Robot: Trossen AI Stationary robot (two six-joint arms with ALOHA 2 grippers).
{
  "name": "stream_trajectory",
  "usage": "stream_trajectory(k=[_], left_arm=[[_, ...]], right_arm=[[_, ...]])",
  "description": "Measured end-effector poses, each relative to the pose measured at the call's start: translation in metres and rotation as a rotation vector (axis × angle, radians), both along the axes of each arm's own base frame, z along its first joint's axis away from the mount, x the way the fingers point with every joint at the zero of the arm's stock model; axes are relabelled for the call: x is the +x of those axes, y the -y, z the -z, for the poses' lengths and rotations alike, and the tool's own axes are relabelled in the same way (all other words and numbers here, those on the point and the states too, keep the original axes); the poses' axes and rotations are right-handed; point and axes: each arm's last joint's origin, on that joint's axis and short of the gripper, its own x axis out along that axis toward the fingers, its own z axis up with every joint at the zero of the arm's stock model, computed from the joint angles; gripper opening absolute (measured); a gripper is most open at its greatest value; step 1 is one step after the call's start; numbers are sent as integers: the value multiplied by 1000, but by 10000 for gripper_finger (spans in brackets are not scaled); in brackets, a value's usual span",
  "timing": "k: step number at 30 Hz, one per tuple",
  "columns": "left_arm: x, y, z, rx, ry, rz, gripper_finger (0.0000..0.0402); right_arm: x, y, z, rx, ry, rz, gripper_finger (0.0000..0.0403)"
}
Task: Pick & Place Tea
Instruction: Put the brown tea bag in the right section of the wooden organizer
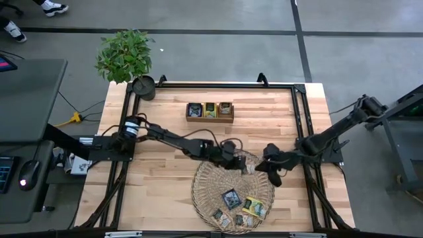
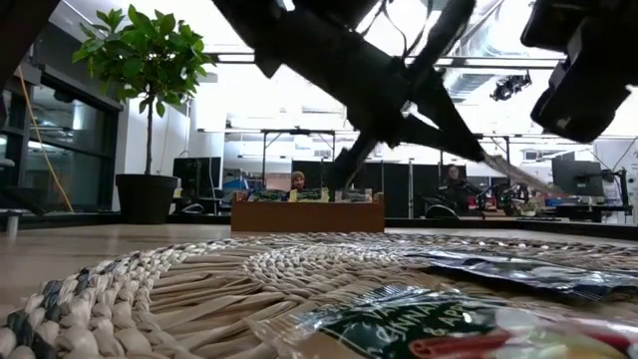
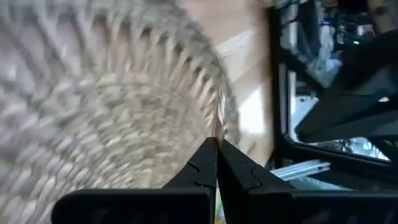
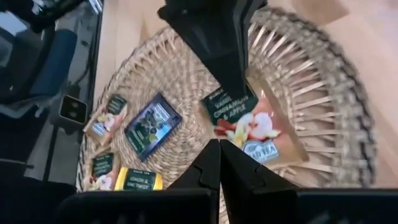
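The bench (image 1: 168,119) carries a round woven tray (image 1: 206,180) and, well beyond both grippers, a wooden box (image 1: 210,112) of sorted tea. Loose sachets (image 1: 231,198) lie on the tray's near half. The left gripper (image 1: 246,165) hangs over the tray's far edge, fingers pressed together on a sachet. The right gripper (image 4: 219,152), likewise pinched closed but empty, hovers just beside a pink sachet (image 4: 258,127) and looks the nearer arm.

A grey concrete floor (image 1: 218,39) with dark seams surrounds the wooden table (image 1: 165,106). A potted plant (image 1: 125,56) stands at one far corner, a dark desk (image 1: 26,99) with a mouse (image 1: 26,174) alongside. Beyond, bright ceiling lights (image 2: 299,90) hang over office desks and monitors (image 2: 578,178)
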Motion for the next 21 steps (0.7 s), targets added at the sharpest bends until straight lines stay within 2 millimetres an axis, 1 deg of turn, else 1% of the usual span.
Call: stream_trajectory(k=[6,10,12,14,15,17,20,21], left_arm=[[-3,-27,-26,81,46,50,0],[-12,-48,-44,131,35,95,0],[-12,-61,-49,152,46,103,0],[-21,-75,-56,176,4,127,0],[-25,-82,-62,187,8,135,0],[-24,-100,-79,217,65,135,0],[-36,-123,-93,250,-10,174,0],[-36,-131,-102,273,-1,181,0]], right_arm=[[-18,12,-18,-1,51,36,0],[-28,18,-26,12,76,45,0],[-31,19,-29,17,87,46,0],[-33,21,-30,15,90,48,0],[-33,21,-30,13,88,50,0],[-34,22,-29,9,81,50,0],[-34,21,-29,11,79,47,0],[-34,21,-29,13,76,45,0]])
